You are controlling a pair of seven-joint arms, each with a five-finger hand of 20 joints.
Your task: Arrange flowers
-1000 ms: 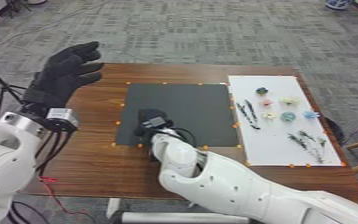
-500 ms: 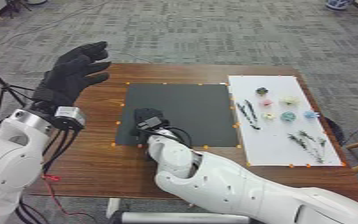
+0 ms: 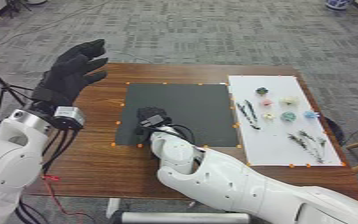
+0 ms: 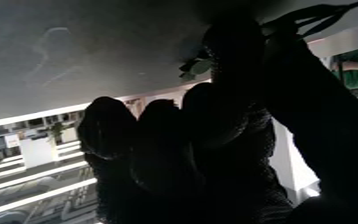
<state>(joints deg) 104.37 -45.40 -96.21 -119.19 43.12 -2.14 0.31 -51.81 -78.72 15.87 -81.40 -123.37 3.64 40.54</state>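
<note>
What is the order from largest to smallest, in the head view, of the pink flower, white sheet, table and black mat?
1. Table
2. Black mat and white sheet: too alike to rank
3. Pink flower

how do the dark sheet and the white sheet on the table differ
The dark sheet lies near the middle of the table, while the white sheet lies toward its right side. The white sheet is longer and narrower; the dark sheet is closer to square. The white sheet bears flowers, whereas the dark sheet has the right hand over it. Both lie flat, with orange markers along their edges.
</note>
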